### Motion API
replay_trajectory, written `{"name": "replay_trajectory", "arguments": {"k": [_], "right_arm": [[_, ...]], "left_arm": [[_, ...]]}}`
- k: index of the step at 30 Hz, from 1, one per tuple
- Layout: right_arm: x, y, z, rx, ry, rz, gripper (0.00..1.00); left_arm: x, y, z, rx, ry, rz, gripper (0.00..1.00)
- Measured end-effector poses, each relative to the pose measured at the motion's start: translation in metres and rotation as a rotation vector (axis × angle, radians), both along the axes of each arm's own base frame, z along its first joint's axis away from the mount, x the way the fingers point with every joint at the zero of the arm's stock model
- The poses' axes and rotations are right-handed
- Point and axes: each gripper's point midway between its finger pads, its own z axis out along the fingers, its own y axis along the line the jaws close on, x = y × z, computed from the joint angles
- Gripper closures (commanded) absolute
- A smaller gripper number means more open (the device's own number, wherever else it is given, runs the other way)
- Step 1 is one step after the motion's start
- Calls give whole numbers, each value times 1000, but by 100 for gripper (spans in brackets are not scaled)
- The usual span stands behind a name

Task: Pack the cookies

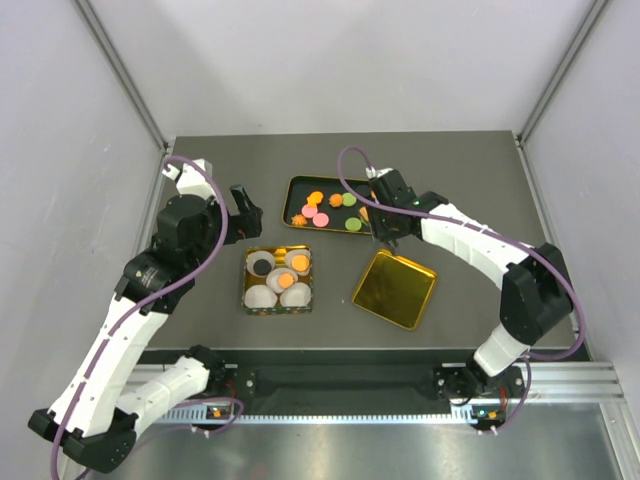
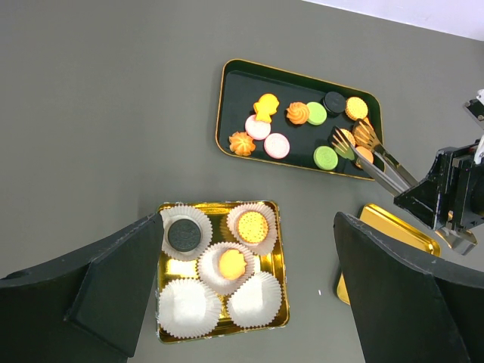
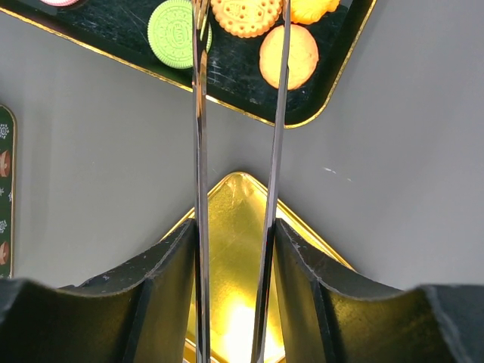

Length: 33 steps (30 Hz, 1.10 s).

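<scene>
Metal tongs (image 3: 200, 151) are clamped in the right gripper (image 3: 236, 236). Its fingers (image 3: 162, 287) press on the outside of both tong arms, and the arms themselves stand apart. The tong tips run out of the top of the right wrist view, over the near-right corner of the dark tray (image 3: 234, 79).

Position of the cookies (image 2: 277, 145) relative to the tongs:
- A ridged orange biscuit (image 3: 246, 15) sits between the two arms.
- A green cookie (image 3: 178, 34) lies just outside the left arm.
- A plain orange cookie (image 3: 289, 57) lies beneath the right arm.
- I cannot tell whether the tips touch any of them.

The left wrist view shows the remaining loose cookies spread across the same tray: two pink, a second green, one dark, and several orange shaped ones.

The gold tin (image 2: 274, 261) sits on the table (image 1: 470, 170), nearer than the tray, and holds five white paper cups (image 2: 185, 306).
- Three cups are filled: a dark cookie (image 2: 184, 234), a ridged orange one and a smooth orange one.
- The two nearest cups hold nothing.

The gold lid (image 1: 395, 290) lies inside-up to the right of the tin, directly below the right gripper.

The left gripper (image 1: 243, 207) has its fingers (image 2: 113, 287) wide apart with nothing held. It hangs off the tray's left end, with the tin in its camera view.
</scene>
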Motion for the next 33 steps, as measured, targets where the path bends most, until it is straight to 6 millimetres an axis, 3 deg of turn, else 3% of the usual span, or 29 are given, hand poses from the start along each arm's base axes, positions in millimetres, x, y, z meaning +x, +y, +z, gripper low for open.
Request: {"name": "replay_trajectory", "arguments": {"k": [18, 33], "right_arm": [[-1, 2, -11, 21, 49, 21, 64], [15, 4, 16, 53, -18, 2, 65]], "left_arm": [[0, 0, 0, 0, 0, 0, 1], [0, 0, 0, 1, 0, 1, 1]]}}
